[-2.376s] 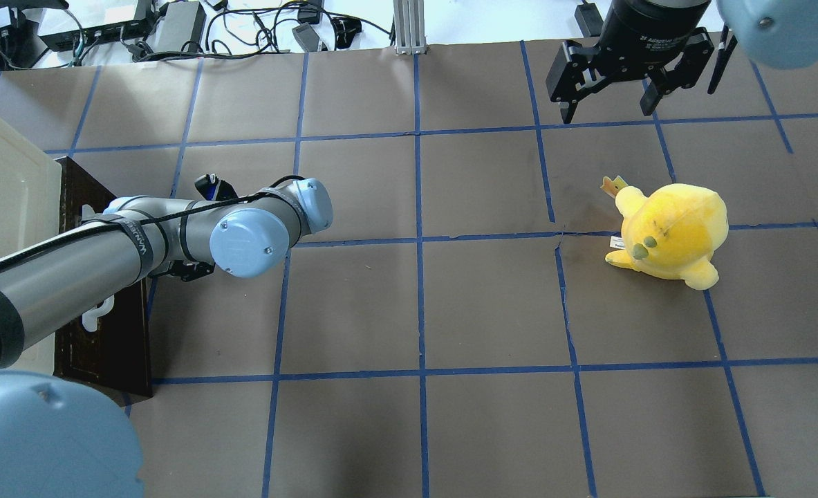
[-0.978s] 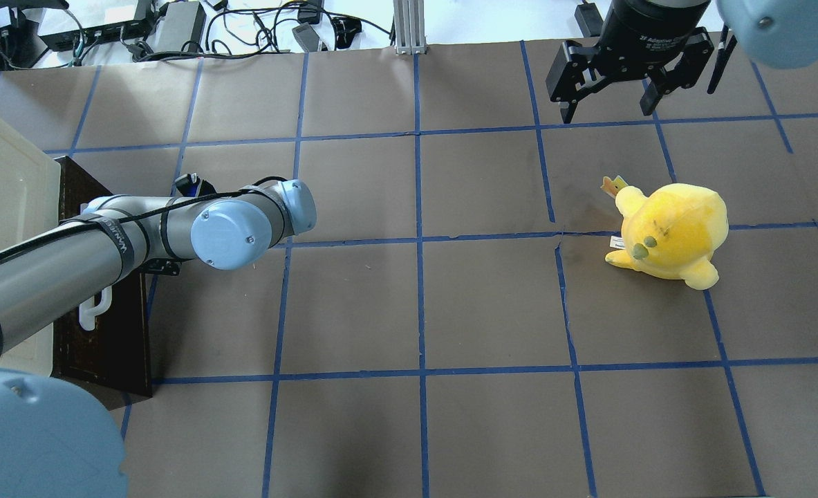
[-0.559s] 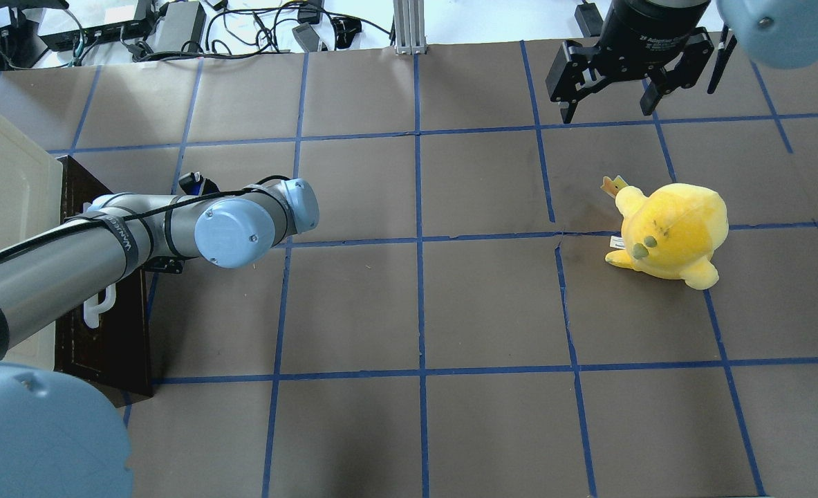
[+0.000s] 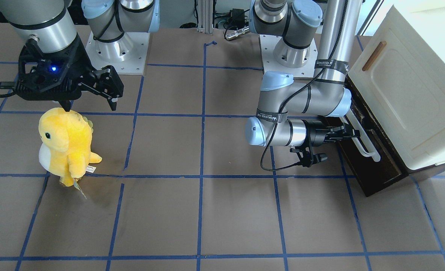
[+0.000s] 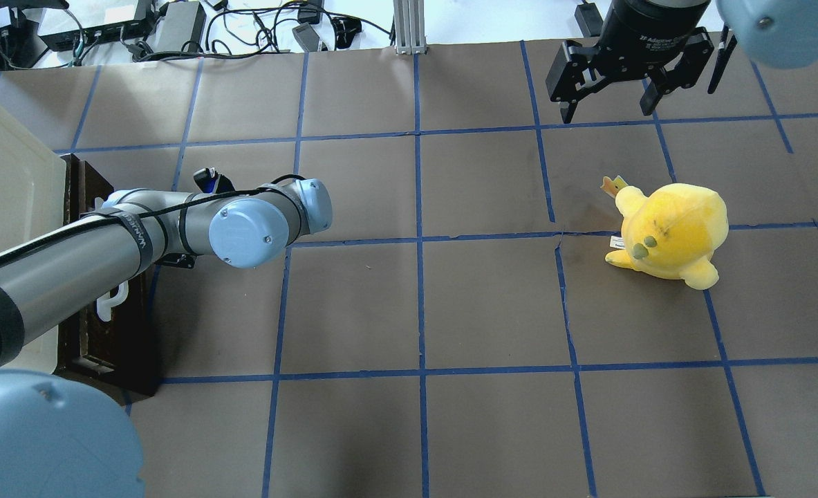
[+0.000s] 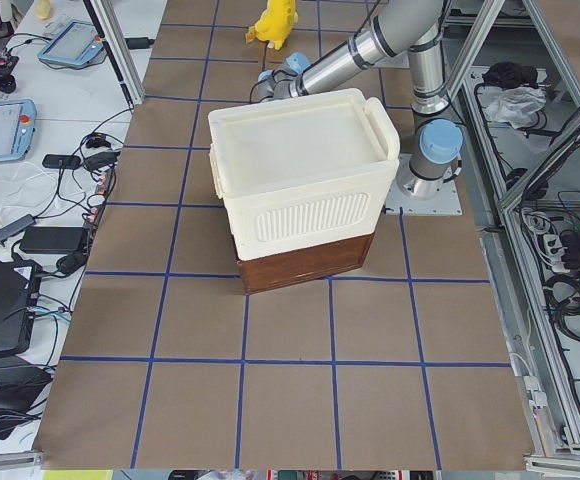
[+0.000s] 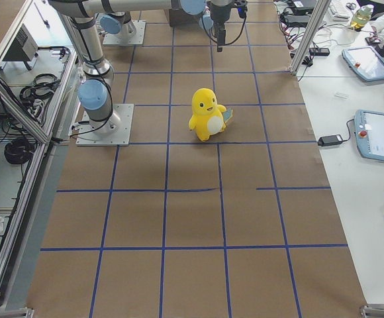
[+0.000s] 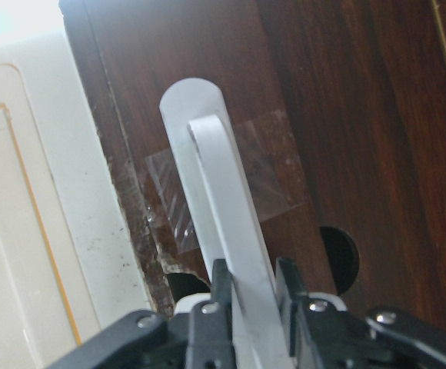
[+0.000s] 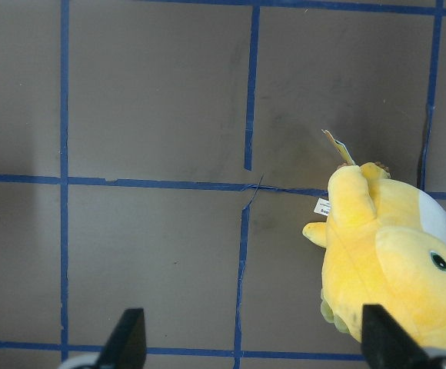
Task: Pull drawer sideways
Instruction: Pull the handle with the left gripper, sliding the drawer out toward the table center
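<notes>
The drawer's dark brown front (image 4: 376,169) sits under the cream-white cabinet (image 4: 406,98) at the table's left end, and also shows in the overhead view (image 5: 104,339). Its long white bar handle (image 4: 363,145) runs along the front. My left gripper (image 4: 352,132) is shut on that handle; the left wrist view shows both fingers (image 8: 221,288) clamped against the white bar (image 8: 219,207). In the overhead view the forearm hides this gripper. My right gripper (image 5: 612,97) is open and empty, far right, above the table.
A yellow plush toy (image 5: 671,232) stands on the brown paper at the right, just below the right gripper (image 4: 90,105). The cabinet has a small brown wooden handle (image 4: 373,55). Blue tape lines grid the table. Cables and boxes lie beyond the far edge.
My left arm swung a little left, then back right. The white handle and drawer front have shifted slightly right with it over the last second. The right arm has not moved.
</notes>
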Controlling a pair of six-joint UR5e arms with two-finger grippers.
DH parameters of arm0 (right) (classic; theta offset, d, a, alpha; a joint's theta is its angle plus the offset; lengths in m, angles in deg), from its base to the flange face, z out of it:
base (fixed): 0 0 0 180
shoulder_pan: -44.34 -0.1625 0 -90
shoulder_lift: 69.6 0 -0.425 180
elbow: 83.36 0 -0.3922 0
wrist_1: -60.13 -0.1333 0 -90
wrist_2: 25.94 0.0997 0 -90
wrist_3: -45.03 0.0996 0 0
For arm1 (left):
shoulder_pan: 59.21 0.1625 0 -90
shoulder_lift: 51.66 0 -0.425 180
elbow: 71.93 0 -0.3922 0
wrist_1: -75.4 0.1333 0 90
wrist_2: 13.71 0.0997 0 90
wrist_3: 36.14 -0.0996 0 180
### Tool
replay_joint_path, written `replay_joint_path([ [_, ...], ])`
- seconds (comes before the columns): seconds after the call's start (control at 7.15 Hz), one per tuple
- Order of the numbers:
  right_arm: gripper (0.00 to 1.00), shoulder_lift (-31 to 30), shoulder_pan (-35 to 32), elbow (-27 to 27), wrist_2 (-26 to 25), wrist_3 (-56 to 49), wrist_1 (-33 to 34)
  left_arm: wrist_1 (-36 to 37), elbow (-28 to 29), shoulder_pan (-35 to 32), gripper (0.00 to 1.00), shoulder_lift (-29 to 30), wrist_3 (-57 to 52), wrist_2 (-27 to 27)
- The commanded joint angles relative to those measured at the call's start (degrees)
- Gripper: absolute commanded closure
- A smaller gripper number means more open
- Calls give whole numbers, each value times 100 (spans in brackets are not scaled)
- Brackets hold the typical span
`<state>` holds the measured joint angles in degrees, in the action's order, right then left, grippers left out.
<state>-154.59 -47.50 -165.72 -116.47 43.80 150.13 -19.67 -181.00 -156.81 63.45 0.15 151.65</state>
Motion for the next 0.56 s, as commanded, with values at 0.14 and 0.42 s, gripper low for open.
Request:
replay_joint_path([
  [0.14, 0, 0, 0, 0, 0, 0, 0, -3, 18, -153, 82, 20, -7, -4],
  [0.42, 0, 0, 0, 0, 0, 0, 0, -3, 18, -241, 82, 29, -7, 5],
])
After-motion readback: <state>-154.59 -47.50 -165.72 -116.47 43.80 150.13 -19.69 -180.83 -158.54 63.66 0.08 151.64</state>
